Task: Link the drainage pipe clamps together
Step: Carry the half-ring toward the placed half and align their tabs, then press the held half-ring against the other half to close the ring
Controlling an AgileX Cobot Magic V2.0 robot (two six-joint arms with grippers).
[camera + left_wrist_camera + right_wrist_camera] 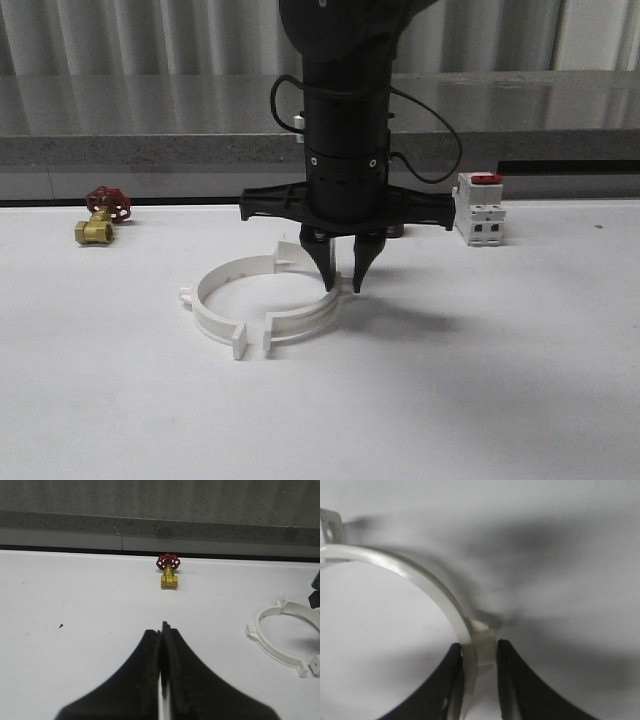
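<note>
While your right gripper (342,285) stands upright over the table (500,380), its two fingers straddle the wall of the right clamp (305,315), one inside the ring and one outside. In the right wrist view the fingers (445,685) sit on either side of the white band (475,660) at a lug, narrowly parted around it; you cannot tell whether both pads actually press it. The left clamp (222,290) lies flat beside the other, the two together making a near ring in the middle of the table, with a gap between their front tabs. Your left gripper (162,675) hangs over bare table with its jaws pressed together, holding nothing. A brass valve (100,215) sits far left, a switch (480,208) far right, both well apart from the clamps.
</note>
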